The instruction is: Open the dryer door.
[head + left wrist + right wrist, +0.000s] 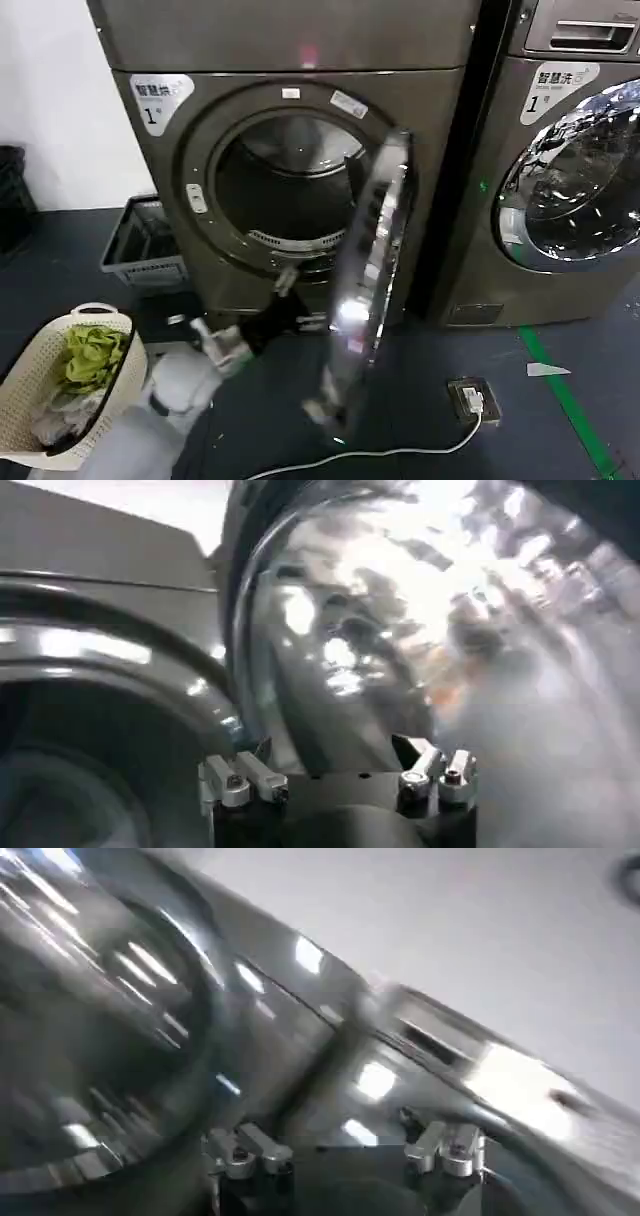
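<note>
The dryer door [372, 270] stands swung well out from its bronze-grey machine [300, 60], seen almost edge-on, its chrome rim catching the light and the round drum opening [290, 185] behind it laid bare. My left gripper [285, 278] sits below that opening, just beside the door's inner face; my left arm [190, 375] runs down and away from the door toward me. From my left wrist the door's domed glass [400, 640] sits close in front of the jaws, but I cannot tell how far apart they stand or whether they hold anything. My right gripper [340, 1148] faces shiny curved metal, and I cannot tell the state of those jaws either. Beyond the door's far side stands a second machine [570, 170] with its own chrome door shut. On the floor below the door a white cable [400, 452] runs to a socket box [470, 398]. On the other side of the door, past my arm, sits a cream laundry basket [40, 375] with green cloth [92, 355], and a grey crate [145, 240] stands beside the dryer.
</note>
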